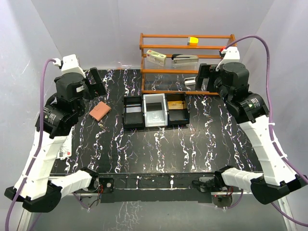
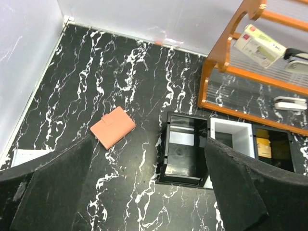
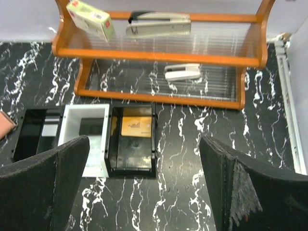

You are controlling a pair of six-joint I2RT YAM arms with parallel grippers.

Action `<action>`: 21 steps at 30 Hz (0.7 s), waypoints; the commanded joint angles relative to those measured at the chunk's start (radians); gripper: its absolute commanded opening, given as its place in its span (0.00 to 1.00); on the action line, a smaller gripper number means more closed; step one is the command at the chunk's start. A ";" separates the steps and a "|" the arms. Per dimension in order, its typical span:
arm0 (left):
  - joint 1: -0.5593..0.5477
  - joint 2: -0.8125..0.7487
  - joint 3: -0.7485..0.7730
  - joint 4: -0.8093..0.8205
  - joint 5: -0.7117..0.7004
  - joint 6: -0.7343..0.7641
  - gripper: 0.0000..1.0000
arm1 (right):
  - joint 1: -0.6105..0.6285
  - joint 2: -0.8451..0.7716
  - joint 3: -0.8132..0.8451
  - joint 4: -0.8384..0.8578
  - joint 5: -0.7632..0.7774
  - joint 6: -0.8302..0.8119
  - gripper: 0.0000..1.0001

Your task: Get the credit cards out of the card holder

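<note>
Top view: the holder (image 1: 99, 111) lies flat and folded shut on the table (image 1: 192, 144), left of centre in the frame, just left of the three trays (image 1: 155, 111). My left gripper (image 1: 96, 81) hangs above and a little left of it, apart from it. My right gripper (image 1: 204, 77) sits at the upper right, in front of the rack (image 1: 187, 47). Neither one touches anything.

Left wrist view: the left gripper (image 2: 148, 144) has its fingers (image 2: 57, 187) spread wide with nothing between them. The holder (image 2: 113, 127) shows left of centre, closed, its flap side up, lying near the left finger's tip but not inside the gap. The trays are to the right.

Right wrist view: the right gripper (image 3: 144, 144) is also spread wide and empty, looking down on the trays. A sliver of the holder (image 3: 4, 122) peeks in at the left edge. A tan card (image 3: 136, 127) lies in the rightmost tray; I cannot tell whether it came from the holder.

By my reading, the task is barely begun. The holder is unopened and not yet grasped, and no card shows at its edges. What is left is nearly everything: take hold of it, fold it open, pull out the cards.
</note>
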 commanded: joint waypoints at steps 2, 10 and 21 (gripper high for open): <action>0.078 -0.032 -0.111 0.068 0.066 -0.016 0.99 | -0.057 -0.058 -0.112 0.060 -0.143 0.040 0.98; 0.210 -0.063 -0.370 0.156 0.259 -0.036 0.99 | -0.155 -0.089 -0.332 0.102 -0.416 0.112 0.98; 0.332 0.228 -0.384 0.141 0.403 -0.023 0.99 | -0.233 -0.084 -0.500 0.113 -0.671 0.159 0.98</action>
